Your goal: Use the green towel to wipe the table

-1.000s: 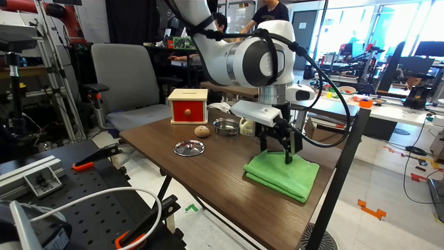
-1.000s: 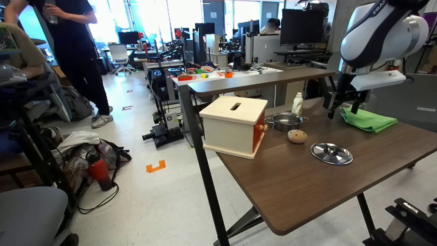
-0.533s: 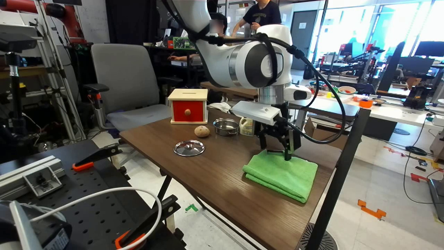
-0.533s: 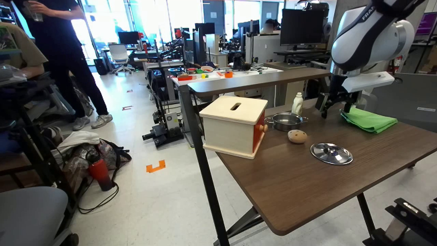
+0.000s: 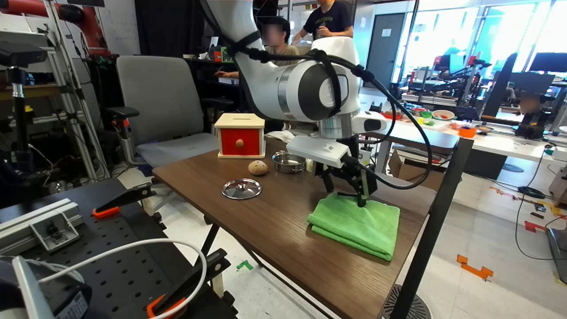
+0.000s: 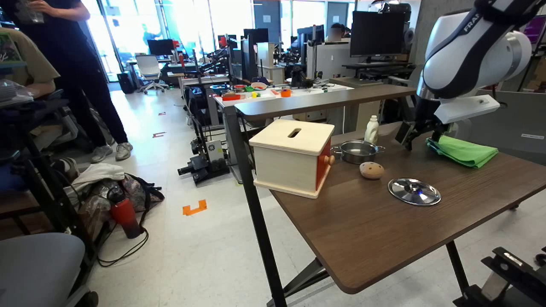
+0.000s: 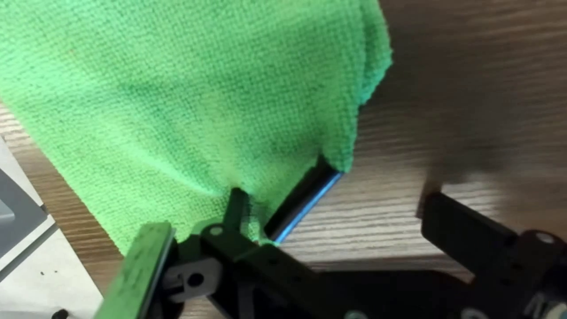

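The green towel [image 5: 356, 223] lies folded on the brown table [image 5: 283, 221] in an exterior view. It also shows in an exterior view [image 6: 465, 151] and fills the upper left of the wrist view [image 7: 199, 88]. My gripper [image 5: 345, 196] is open, fingers pointing down at the towel's edge; it also shows in an exterior view [image 6: 422, 143]. In the wrist view the gripper [image 7: 336, 199] has one finger pressed on the towel, creasing it. The other finger is off the towel, over bare wood. A dark bar with a bluish edge [image 7: 303, 199] shows at the towel's rim between the fingers.
A metal pot [image 5: 289, 162], a potato-like object [image 5: 258, 167], a silver lid [image 5: 242, 188] and a wooden box with a red drawer [image 5: 241, 136] stand on the table. A cream bottle [image 6: 371, 130] stands behind the pot. A black post [image 5: 443, 212] stands beside the table.
In an exterior view, my gripper has moved slightly left and the towel's far-right edge has shifted left with it. The gripper stays open. The people in the background have moved.
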`<state>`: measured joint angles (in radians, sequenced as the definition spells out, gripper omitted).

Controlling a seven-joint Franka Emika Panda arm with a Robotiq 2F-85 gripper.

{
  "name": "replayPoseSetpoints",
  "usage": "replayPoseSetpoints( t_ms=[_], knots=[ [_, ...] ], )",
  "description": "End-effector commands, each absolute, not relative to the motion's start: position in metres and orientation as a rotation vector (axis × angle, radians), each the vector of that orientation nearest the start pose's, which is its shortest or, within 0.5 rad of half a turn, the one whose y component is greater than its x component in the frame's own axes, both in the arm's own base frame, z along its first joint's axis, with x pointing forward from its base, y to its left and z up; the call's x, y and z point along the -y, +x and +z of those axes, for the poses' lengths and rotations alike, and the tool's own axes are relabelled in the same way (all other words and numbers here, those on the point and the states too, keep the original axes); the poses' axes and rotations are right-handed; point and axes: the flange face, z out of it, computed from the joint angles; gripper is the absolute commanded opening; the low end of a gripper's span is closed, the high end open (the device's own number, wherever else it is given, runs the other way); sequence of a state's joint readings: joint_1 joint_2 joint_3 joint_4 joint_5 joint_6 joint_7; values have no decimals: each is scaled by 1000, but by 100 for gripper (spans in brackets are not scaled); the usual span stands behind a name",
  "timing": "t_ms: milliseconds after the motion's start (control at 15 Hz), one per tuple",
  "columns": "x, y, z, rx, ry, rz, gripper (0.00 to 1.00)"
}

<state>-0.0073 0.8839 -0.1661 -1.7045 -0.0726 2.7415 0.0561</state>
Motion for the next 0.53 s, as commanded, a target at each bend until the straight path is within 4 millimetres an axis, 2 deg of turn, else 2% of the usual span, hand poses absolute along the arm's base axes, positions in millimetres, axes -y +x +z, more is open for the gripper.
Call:
replayPoseSetpoints(
  t_ms=[0, 267, 467],
  knots=[
    [90, 618, 98, -38, -3301, -214, 100],
    [79, 582, 98, 61, -3301, -180, 100],
    [74, 564, 98, 91, -3309, -143, 100]
  ],
)
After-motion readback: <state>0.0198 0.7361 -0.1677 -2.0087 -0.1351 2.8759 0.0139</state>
